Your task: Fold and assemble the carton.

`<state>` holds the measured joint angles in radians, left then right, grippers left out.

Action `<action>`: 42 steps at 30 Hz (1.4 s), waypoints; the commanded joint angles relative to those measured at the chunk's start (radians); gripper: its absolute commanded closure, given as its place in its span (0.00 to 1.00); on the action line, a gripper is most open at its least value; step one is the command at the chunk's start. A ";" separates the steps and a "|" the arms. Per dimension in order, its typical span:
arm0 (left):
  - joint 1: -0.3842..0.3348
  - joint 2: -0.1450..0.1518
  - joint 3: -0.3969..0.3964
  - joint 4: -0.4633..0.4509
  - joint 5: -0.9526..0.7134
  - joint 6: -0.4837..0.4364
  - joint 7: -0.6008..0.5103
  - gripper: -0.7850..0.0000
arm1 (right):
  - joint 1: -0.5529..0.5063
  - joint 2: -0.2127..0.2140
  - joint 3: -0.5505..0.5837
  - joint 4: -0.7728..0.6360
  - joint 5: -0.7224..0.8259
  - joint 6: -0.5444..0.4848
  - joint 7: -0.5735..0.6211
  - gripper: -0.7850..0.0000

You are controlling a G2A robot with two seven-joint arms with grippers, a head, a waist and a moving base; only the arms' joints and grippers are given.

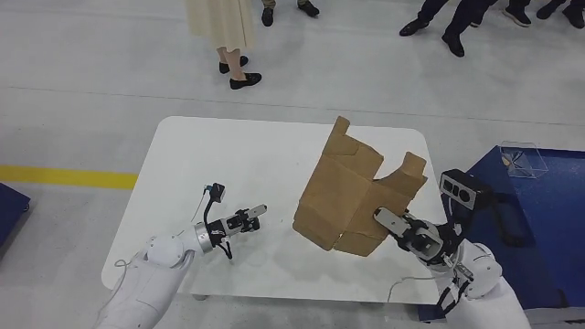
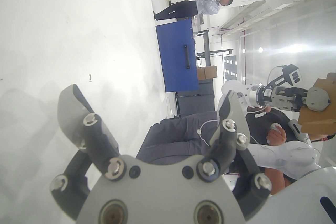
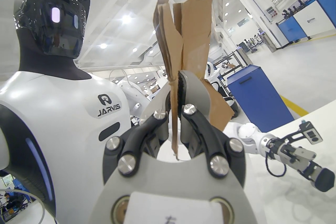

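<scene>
**Carton pinched in the right tool; left tool wide and empty**

In the top view the brown carton (image 1: 352, 192) sits right of the frame's centre, over the right half of the white desk (image 1: 228, 151). It is only partly folded and stands tilted, with its flaps (image 1: 342, 135) pointing toward the upper edge of the frame. Whether its lower corner touches the desk cannot be told.

The right tool (image 1: 388, 219) is at the carton's lower right edge, jaws closed tight on the cardboard. The right wrist view shows a single layer of board clamped between them.

The left tool (image 1: 251, 217) is left of centre in the lower part of the frame, over the desk and well apart from the carton. Its jaws are spread wide with nothing in them.
</scene>
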<state>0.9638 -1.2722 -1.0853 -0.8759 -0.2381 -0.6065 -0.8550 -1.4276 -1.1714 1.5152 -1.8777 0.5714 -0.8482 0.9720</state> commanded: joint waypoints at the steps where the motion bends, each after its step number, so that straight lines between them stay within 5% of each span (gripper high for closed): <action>1: 0.000 0.000 0.000 0.000 0.000 0.000 0.000 0.00 | 0.000 0.002 0.024 -0.041 -0.103 -0.017 -0.018 1.00; 7: 0.000 0.000 0.000 0.000 0.000 0.000 0.000 0.00 | -0.006 0.006 0.216 -0.198 -0.547 -0.153 -0.154 1.00; 14: 0.000 0.000 0.000 0.000 0.000 0.000 0.000 0.00 | -0.007 -0.019 0.363 -0.453 -1.072 -0.164 -0.413 1.00; 19: 0.000 0.000 0.000 0.000 0.000 0.000 0.000 0.00 | 0.114 -0.003 0.318 -0.472 -1.538 -0.164 -0.695 1.00; 26: 0.000 0.000 0.000 0.000 0.000 0.000 0.000 0.00 | 0.190 0.057 0.178 -0.472 -2.317 -0.156 -1.234 1.00; 29: 0.000 0.000 0.000 0.000 0.000 0.000 0.000 0.00 | 0.189 0.081 0.105 -0.472 -2.679 -0.010 -1.476 1.00; 32: 0.000 0.000 0.000 0.000 0.000 0.000 0.000 0.00 | 0.121 0.101 0.042 -0.472 -3.003 0.250 -1.648 1.00; 37: 0.000 0.000 0.000 0.000 0.000 0.000 0.000 0.00 | -0.016 0.112 -0.026 -0.472 -3.355 0.682 -1.684 1.00; 42: 0.000 0.000 0.000 0.000 0.000 0.000 0.000 0.00 | -0.113 0.112 -0.080 -0.472 -3.483 0.830 -1.616 1.00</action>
<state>0.9638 -1.2722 -1.0853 -0.8759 -0.2381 -0.6065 -0.8550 -1.5273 -1.0596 1.4424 -2.3500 -2.8979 -0.0390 -0.6593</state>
